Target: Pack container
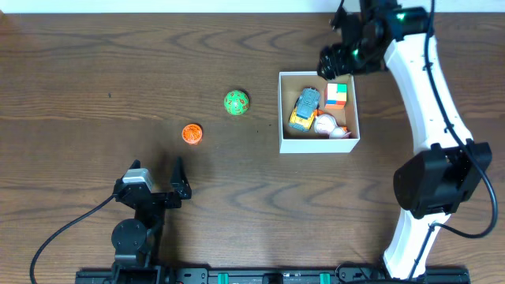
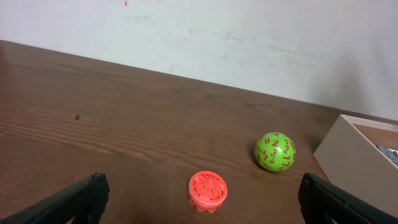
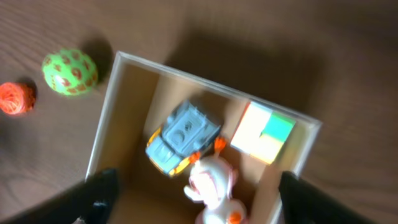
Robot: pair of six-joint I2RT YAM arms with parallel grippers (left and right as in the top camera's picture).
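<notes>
The container (image 1: 319, 144) is a shallow white box with a tan inside, at the right of the table. It holds a grey and yellow toy car (image 1: 304, 108), a colour cube (image 1: 336, 95) and a white toy figure (image 1: 330, 125). The right wrist view shows the box (image 3: 107, 118) from above with the car (image 3: 181, 135), cube (image 3: 263, 132) and figure (image 3: 213, 186). My right gripper (image 3: 194, 200) is open and empty above the box. A green ball (image 1: 236, 102) and an orange disc (image 1: 192, 134) lie on the table. My left gripper (image 2: 200, 198) is open, just short of the disc (image 2: 207, 191).
The green ball (image 2: 274, 151) lies beyond the disc in the left wrist view, with the container's wall (image 2: 348, 162) at the right. A pale wall stands behind the table. The right arm (image 1: 426, 95) reaches over the table's right side.
</notes>
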